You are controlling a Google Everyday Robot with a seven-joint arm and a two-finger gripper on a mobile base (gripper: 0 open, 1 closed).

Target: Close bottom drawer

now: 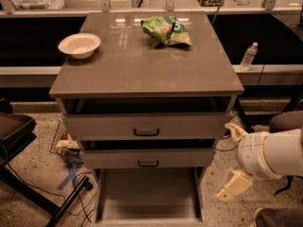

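The bottom drawer of the grey cabinet is pulled far out toward me. Its shallow grey tray shows, while its front and handle are cut off at the lower edge of the view. The two drawers above it, the top and the middle, stand slightly out. My gripper is to the right of the cabinet, level with the middle and bottom drawers. Its two cream fingers are spread wide apart and hold nothing. It touches no drawer.
A white bowl and a green chip bag lie on the cabinet top. A water bottle stands on the ledge at the right. A dark chair and cables are on the floor at the left.
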